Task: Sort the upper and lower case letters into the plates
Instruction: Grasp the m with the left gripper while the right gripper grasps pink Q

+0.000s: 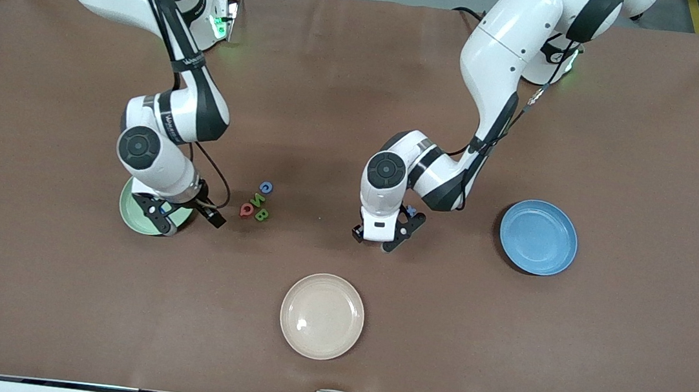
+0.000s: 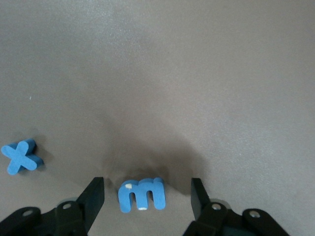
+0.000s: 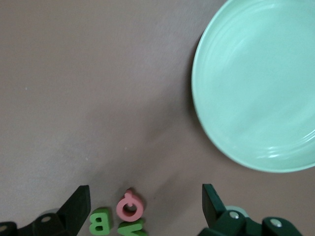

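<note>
The blue m (image 2: pixel 141 194) lies on the table between the fingers of my open left gripper (image 2: pixel 146 192), which hangs low over it, in the middle of the table (image 1: pixel 384 240). The blue x (image 2: pixel 21 156) lies beside it. My right gripper (image 3: pixel 145 196) is open and empty above the red Q (image 3: pixel 130 206), green B (image 3: pixel 100 221) and green N (image 3: pixel 130 229). In the front view it is at the mint green plate's (image 1: pixel 130 209) edge (image 1: pixel 173 220). The blue G (image 1: pixel 266 187) lies by the N (image 1: pixel 257 199). The blue plate (image 1: pixel 538 236) is empty. The two green capital letters are in view.
A cream-beige plate (image 1: pixel 322 315) stands empty nearer the front camera, between the two grippers. The mint plate (image 3: pixel 256 93) is empty in the right wrist view. The brown mat (image 1: pixel 632 349) covers the whole table.
</note>
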